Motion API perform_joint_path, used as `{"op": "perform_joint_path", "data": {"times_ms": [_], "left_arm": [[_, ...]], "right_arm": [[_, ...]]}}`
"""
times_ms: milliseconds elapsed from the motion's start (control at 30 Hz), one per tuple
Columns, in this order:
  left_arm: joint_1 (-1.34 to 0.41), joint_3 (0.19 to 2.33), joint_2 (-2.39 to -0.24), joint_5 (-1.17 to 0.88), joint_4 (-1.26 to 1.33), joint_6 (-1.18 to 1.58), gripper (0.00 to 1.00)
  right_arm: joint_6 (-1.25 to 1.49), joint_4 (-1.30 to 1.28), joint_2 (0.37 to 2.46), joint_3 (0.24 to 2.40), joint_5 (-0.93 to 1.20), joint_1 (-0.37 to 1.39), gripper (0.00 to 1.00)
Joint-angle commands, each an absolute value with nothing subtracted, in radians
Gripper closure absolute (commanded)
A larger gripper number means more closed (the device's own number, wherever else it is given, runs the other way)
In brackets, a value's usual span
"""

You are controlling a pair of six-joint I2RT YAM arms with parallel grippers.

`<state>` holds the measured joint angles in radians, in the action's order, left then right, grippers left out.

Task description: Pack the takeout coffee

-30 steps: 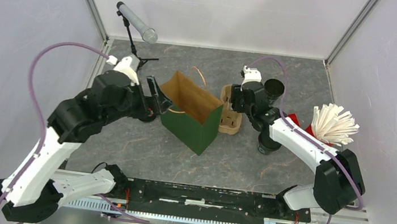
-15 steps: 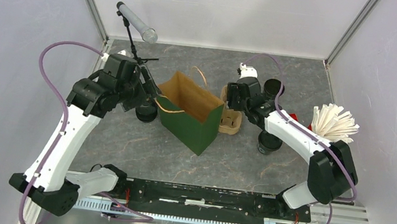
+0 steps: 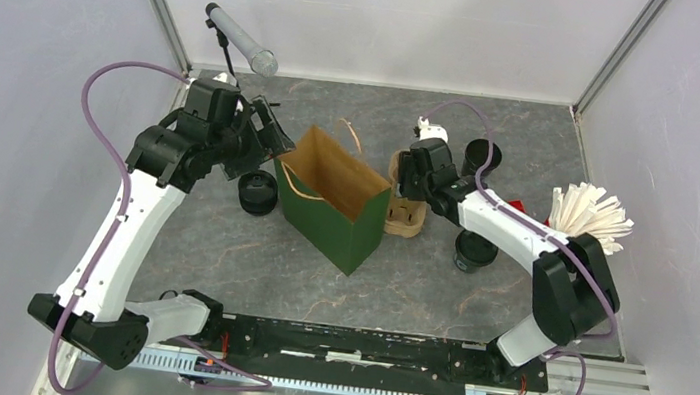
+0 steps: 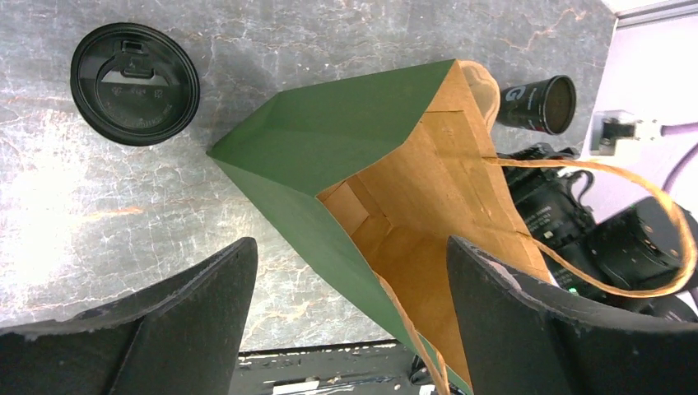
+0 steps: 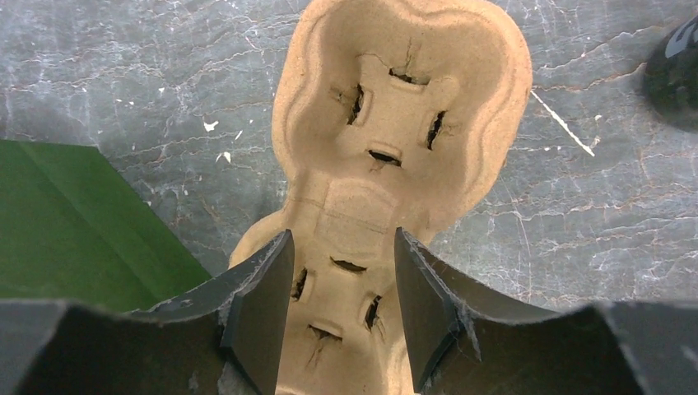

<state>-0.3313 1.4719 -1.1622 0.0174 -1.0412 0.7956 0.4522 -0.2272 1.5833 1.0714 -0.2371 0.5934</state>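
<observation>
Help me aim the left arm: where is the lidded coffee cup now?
Top view: the lidded coffee cup stands just left of the green bag, near the open left gripper.

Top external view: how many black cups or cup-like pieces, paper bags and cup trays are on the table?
Black cups or cup-like pieces: 3 (lidded black cup, lidless black cup, black round piece)
Paper bags: 1 (green paper bag)
Cup trays: 1 (cardboard cup tray)
Total: 5
</observation>
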Motion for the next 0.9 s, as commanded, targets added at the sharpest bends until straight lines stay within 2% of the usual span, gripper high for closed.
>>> {"op": "perform_joint_path", "data": {"times_ms": [0,300,600,867], "left_arm": [[-0.327,1.522,-1.139,-0.01,-1.038,0.731,0.09],[-0.326,1.515,-1.139,0.023,-1.053,0.713,0.09],[-0.326,1.54,-1.154,0.024,-1.08,0.722,0.11],[-0.326,1.582,-1.169,0.026,-1.131,0.725,0.11]], "right_arm": [[0.466,-0.204,1.623,1.127,-0.247,0.59,0.46],[0.417,-0.232,1.687,1.17,-0.291,0.589,0.48],[0.383,-0.236,1.674,1.182,-0.32,0.589,0.65],[0.371,-0.27,1.622,1.226,-0.318,0.589,0.66]]}}
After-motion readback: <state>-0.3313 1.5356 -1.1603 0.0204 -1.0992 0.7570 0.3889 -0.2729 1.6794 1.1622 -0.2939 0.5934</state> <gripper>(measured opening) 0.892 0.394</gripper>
